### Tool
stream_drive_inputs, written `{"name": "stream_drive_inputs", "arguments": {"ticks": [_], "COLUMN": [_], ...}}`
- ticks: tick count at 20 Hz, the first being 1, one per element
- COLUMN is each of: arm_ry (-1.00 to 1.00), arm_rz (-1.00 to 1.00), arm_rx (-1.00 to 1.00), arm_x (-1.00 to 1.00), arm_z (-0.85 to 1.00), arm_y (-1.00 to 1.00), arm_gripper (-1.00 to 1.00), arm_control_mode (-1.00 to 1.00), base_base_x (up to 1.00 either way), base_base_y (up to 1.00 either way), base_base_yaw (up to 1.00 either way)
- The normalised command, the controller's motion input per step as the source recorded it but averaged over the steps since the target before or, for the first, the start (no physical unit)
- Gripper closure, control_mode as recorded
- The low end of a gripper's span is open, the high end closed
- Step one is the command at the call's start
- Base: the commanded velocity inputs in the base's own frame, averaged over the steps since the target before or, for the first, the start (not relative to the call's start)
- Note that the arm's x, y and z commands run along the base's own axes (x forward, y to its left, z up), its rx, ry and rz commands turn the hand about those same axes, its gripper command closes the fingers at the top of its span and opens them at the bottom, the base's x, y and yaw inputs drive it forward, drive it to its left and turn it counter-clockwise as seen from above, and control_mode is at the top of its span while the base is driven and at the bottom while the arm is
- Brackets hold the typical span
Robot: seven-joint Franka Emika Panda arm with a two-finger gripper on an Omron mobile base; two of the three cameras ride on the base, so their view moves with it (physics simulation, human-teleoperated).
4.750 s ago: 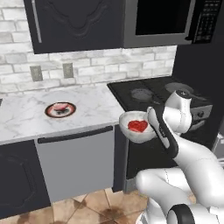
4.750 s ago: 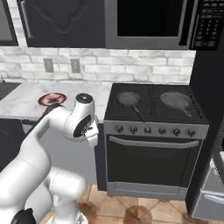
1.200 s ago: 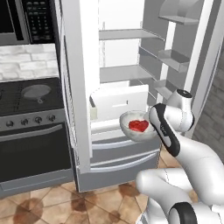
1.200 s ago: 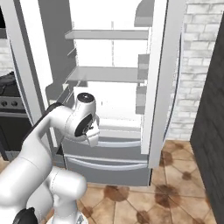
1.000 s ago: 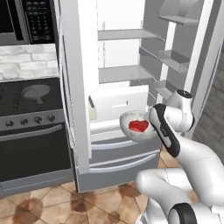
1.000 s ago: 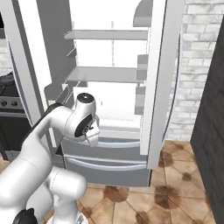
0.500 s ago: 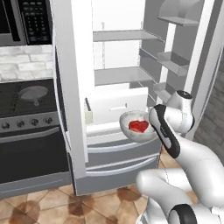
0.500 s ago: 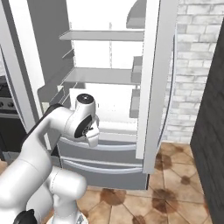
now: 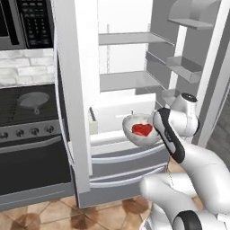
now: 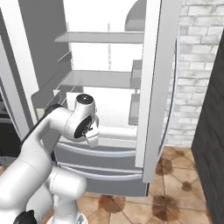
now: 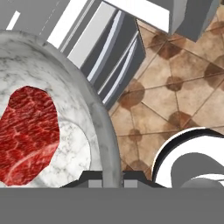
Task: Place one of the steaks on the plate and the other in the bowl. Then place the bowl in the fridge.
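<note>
Stove with pan point(image 9: 33, 101) far left, then open fridge point(image 9: 134, 85) with white shelves; bowl point(image 9: 143, 131) held up in front of its lower shelf above the drawers, red steak point(image 9: 143, 130) inside; end effector point(image 11: 113, 178) clenched on bowl rim, arm to the right

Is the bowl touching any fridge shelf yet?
Apart. The left base view shows the bowl carried in the gripper, hanging outside the open fridge, above its drawers.
</note>
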Motion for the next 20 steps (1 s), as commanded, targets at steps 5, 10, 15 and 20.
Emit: {"name": "stream_drive_inputs", "arguments": {"ticks": [5,10,15,20], "arm_ry": [0.00,0.00,0.00,0.00], "arm_rz": [0.00,0.00,0.00,0.00], "arm_rx": [0.00,0.00,0.00,0.00], "arm_x": [0.00,0.00,0.00,0.00], "arm_z": [0.00,0.00,0.00,0.00], "arm_y": [0.00,0.00,0.00,0.00], "arm_gripper": [1.00,1.00,1.00,1.00], "arm_control_mode": [1.00,1.00,1.00,1.00], "base_base_x": [0.46,0.48,0.42,0.48], "base_base_y": [0.00,-0.03,-0.07,-0.13], "base_base_yaw": [0.00,0.00,0.00,0.01]}}
